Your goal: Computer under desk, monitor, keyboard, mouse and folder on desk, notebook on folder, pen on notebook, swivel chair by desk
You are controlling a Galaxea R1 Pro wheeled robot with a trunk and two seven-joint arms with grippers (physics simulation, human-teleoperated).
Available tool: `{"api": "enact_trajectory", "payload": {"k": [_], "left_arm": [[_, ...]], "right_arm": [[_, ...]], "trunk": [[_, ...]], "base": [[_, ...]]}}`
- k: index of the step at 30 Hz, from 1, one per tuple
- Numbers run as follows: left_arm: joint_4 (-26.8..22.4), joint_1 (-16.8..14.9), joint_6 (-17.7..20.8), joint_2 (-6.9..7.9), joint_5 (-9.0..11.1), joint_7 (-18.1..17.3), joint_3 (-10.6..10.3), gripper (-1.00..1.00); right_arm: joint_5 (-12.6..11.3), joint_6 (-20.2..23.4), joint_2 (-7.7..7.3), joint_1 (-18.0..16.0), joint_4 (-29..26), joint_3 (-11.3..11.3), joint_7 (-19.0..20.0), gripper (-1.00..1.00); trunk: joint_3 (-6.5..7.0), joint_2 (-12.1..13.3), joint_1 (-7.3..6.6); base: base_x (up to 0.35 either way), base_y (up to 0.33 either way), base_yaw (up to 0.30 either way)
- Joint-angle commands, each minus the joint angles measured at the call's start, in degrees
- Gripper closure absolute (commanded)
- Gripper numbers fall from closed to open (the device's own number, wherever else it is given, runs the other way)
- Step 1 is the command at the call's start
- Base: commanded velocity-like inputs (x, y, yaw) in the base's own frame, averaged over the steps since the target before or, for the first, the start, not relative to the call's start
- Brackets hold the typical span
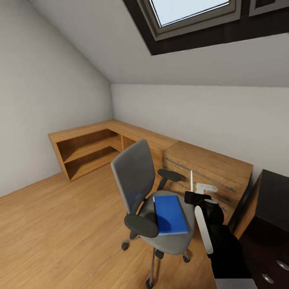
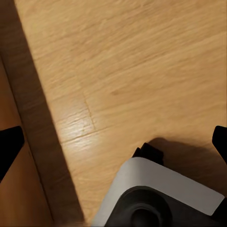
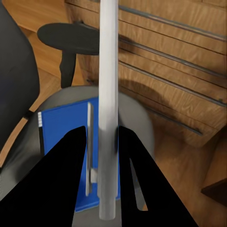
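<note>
Blue folder (image 1: 170, 214) lies flat on the grey seat of the swivel chair (image 1: 134, 172), lower centre of the head view. Its near edge stops short of the seat front; its left corner is hidden behind the chair's black armrest. The chair stands on the wood floor (image 1: 60, 224), backrest toward the left of the frame, its castors partly cut off at the bottom edge.

The right gripper (image 1: 199, 192) hovers just right of the folder, above the seat edge, jaws clenched on a white pen (image 1: 191, 180) that points upward. In the right wrist view the pen (image 3: 108, 109) runs lengthwise between the two black fingers (image 3: 71, 184), both pressed against it, with the folder (image 3: 64, 127) and seat beneath. No notebook lies on the folder.

A wooden drawer unit (image 1: 208, 168) stands behind the chair, low open shelving (image 1: 86, 150) at left centre. A dark cabinet (image 1: 269, 216) is cut off at the right edge.

The left wrist view shows floor (image 2: 132, 71) and part of the robot's base (image 2: 161, 189). The left gripper's black fingertips (image 2: 9, 144) sit at opposite frame edges, jaws released.
</note>
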Motion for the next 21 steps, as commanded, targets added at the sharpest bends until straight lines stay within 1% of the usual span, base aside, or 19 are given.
{"api": "enact_trajectory", "payload": {"k": [1,6,8,13,14,17,21], "left_arm": [[0.36,0.04,-0.41,-0.02,0.42,0.37,-0.33,-1.0],[0.92,0.03,-0.86,-0.03,0.41,0.37,-0.36,-1.0],[1.19,0.0,-0.89,0.01,0.36,0.37,-0.36,-1.0],[1.32,-0.01,-0.91,0.0,0.34,0.37,-0.36,-1.0],[1.33,0.0,-0.91,-0.02,0.34,0.37,-0.36,-1.0],[1.35,0.0,-0.91,-0.06,0.33,0.37,-0.36,-1.0],[1.35,-0.02,-0.91,-0.08,0.33,0.37,-0.36,-1.0]], "right_arm": [[-0.51,0.17,0.04,-0.04,-0.07,-0.1,-0.41,1.0],[-0.51,0.17,0.04,-0.01,-0.08,-0.2,-0.4,1.0],[-0.51,0.17,0.04,-0.03,-0.09,-0.54,-0.41,1.0],[-0.51,0.17,0.04,-0.04,-0.15,-2.39,-0.37,1.0],[-0.51,0.17,0.04,-0.04,-0.16,-3.14,-0.35,1.0],[-0.51,0.17,0.04,-0.05,-0.18,-3.83,-0.34,1.0],[-0.51,0.17,0.04,-0.05,-0.69,-4.38,-0.33,1.0]], "trunk": [[0.14,0.38,-0.22],[1.05,2.39,-1.32],[1.41,3.19,-1.76],[2.3,5.2,-2.86],[2.48,5.6,-3.08],[3.02,6.8,-3.74],[3.74,8.4,-4.61]], "base": [[0.0,0.0,0.0],[0.0,-0.004,0.0],[-0.033,-0.113,0.0],[-0.074,-0.243,0.0],[-0.082,-0.286,0.0],[-0.084,-0.295,-0.043],[-0.08,-0.304,-0.164]]}}
